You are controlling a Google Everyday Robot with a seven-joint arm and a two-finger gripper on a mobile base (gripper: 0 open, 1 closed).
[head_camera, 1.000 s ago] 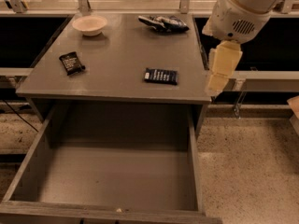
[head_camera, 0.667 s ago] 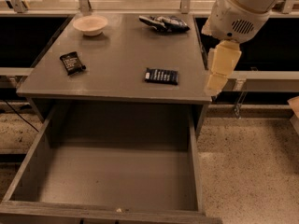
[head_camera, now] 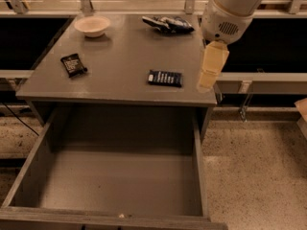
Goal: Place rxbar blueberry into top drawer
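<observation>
The rxbar blueberry point(head_camera: 165, 78), a flat dark navy bar with rows of white lettering, lies on the grey cabinet top point(head_camera: 120, 56) near its front right. The top drawer point(head_camera: 120, 181) is pulled fully out below it and its flat bottom is bare. My gripper point(head_camera: 207, 80) hangs from the white arm at the cabinet's right edge, just right of the bar and above the counter level, holding nothing that I can see.
A black-wrapped snack point(head_camera: 73, 64) lies at the left of the top. A white bowl point(head_camera: 92, 26) sits at the back left. A blue-and-white chip bag point(head_camera: 168, 24) lies at the back right. Speckled floor point(head_camera: 254, 166) spreads to the right of the drawer.
</observation>
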